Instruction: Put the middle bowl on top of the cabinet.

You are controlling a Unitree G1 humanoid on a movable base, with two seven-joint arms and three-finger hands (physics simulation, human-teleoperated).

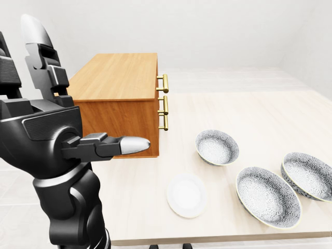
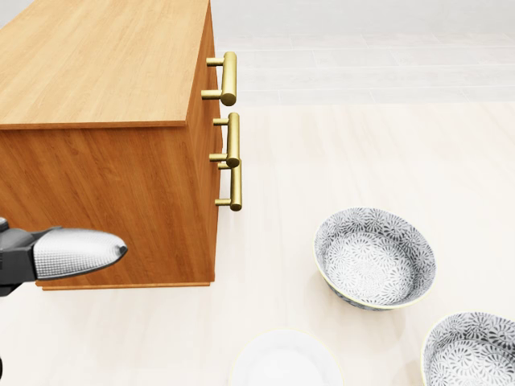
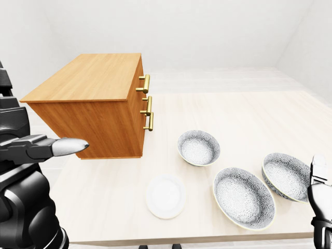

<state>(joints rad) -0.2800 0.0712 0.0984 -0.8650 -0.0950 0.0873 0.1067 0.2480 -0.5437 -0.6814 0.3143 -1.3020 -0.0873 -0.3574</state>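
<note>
Three patterned grey-and-white bowls lie on the pale table [image 1: 249,109]: one nearest the cabinet [image 1: 217,147], one in the middle [image 1: 268,196] and one at the right edge [image 1: 307,175]. The wooden cabinet [image 1: 116,78] with brass handles [image 2: 232,153] stands on the table's left; its top is bare. My left hand [image 1: 70,96] rises at the left of the left-eye view, open and holding nothing, far from the bowls. Its silver thumb tip [image 2: 76,253] shows against the cabinet's side. Only a sliver of my right hand [image 3: 321,199] shows at the bottom right, beside the rightmost bowl.
A small white plate [image 1: 187,194] lies near the table's bottom edge, left of the middle bowl. The table's edge runs along the bottom of the eye views. White floor and walls lie beyond.
</note>
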